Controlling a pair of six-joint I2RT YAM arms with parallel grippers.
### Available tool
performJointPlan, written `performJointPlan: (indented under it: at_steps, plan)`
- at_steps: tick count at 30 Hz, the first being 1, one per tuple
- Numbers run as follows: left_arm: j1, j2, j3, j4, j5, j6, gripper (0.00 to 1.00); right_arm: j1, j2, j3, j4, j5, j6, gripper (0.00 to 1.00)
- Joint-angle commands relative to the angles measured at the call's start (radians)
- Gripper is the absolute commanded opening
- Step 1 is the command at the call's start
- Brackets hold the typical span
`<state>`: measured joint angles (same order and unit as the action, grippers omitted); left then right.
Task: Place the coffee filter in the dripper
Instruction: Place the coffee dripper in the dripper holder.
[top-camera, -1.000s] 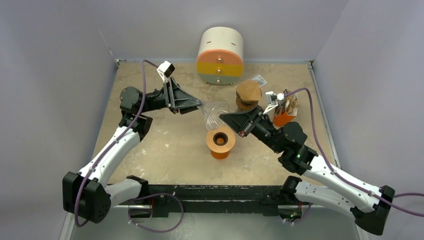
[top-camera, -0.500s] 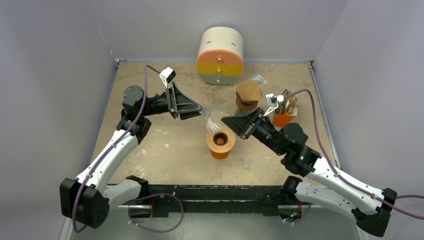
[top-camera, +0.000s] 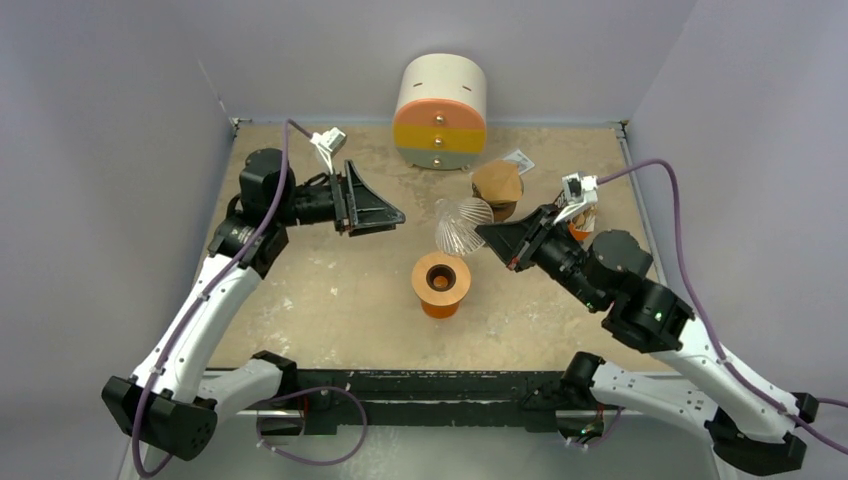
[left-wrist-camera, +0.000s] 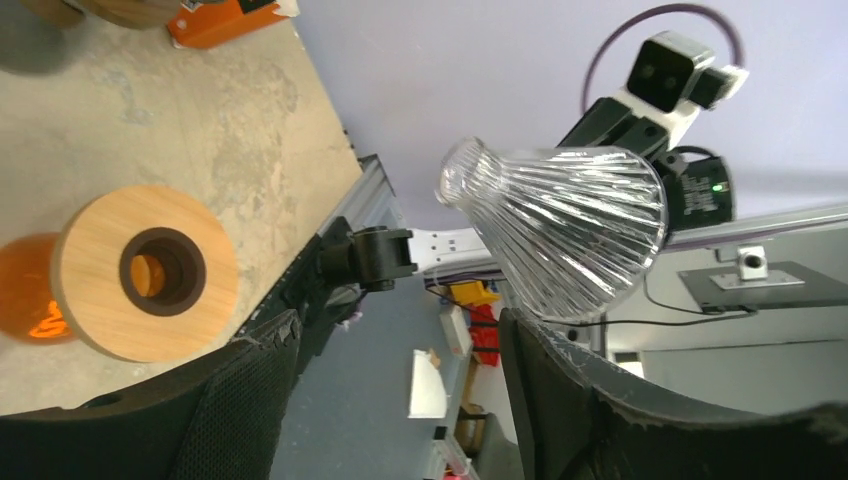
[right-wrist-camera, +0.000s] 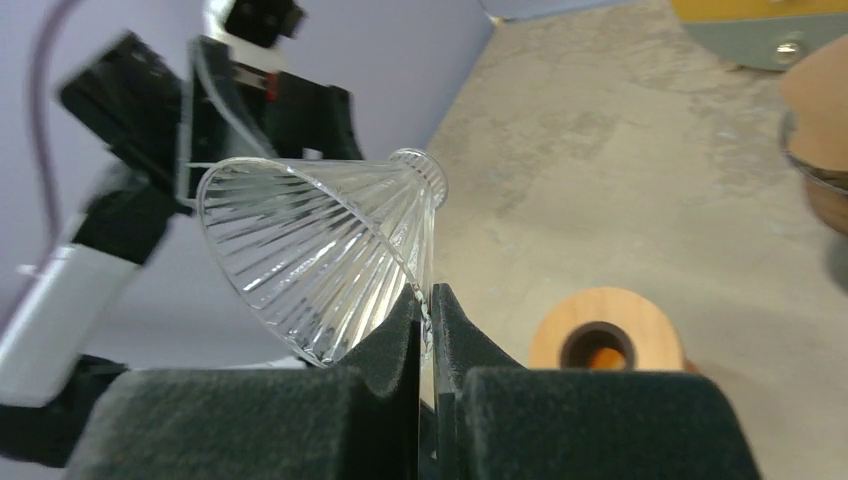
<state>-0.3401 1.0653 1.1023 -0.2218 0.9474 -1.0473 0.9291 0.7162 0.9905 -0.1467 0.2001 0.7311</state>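
The right gripper (right-wrist-camera: 425, 305) pinches the dripper (right-wrist-camera: 320, 240) by its rim (neck free, likely for the stand (top-camera: 424, 275)); left gripper (top-camera: 388, 217) gapes wide, empty.

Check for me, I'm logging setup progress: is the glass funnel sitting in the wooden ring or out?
Out. The right gripper pinches the glass funnel by its rim, tipped in midair; the wooden ring stands empty.

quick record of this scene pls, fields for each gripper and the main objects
left gripper: open, empty
right gripper: shut on the rim of the clear ribbed glass dripper cone
cone: in the air, tipped sideways
wooden ring on orange base: on the table, nothing in it
brown paper filters: stacked at the rear, untouched
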Motion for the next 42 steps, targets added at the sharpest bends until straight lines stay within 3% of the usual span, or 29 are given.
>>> performJointPlan:
  at_steps: [1, 6, 13, 23, 29, 42]
  plan:
    - [-0.005, -0.011, 0.133, -0.271, -0.085, 0.24, 0.71, -0.001, 0.099, 0.194, -0.345, 0.104, -0.119, 0.0]
    - [-0.025, -0.001, 0.219, -0.43, -0.156, 0.362, 0.72, 0.0, 0.247, 0.375, -0.617, 0.151, -0.197, 0.0]
    - [-0.141, 0.048, 0.3, -0.552, -0.278, 0.45, 0.66, 0.0, 0.409, 0.55, -0.837, 0.161, -0.255, 0.0]
    - [-0.307, 0.117, 0.363, -0.63, -0.478, 0.475, 0.61, -0.001, 0.523, 0.627, -0.925, 0.059, -0.276, 0.0]
    - [-0.351, 0.13, 0.375, -0.689, -0.586, 0.503, 0.59, -0.012, 0.561, 0.643, -0.933, 0.011, -0.266, 0.0]
    - [-0.398, 0.17, 0.332, -0.638, -0.582, 0.482, 0.53, -0.022, 0.601, 0.638, -0.889, -0.117, -0.226, 0.0]
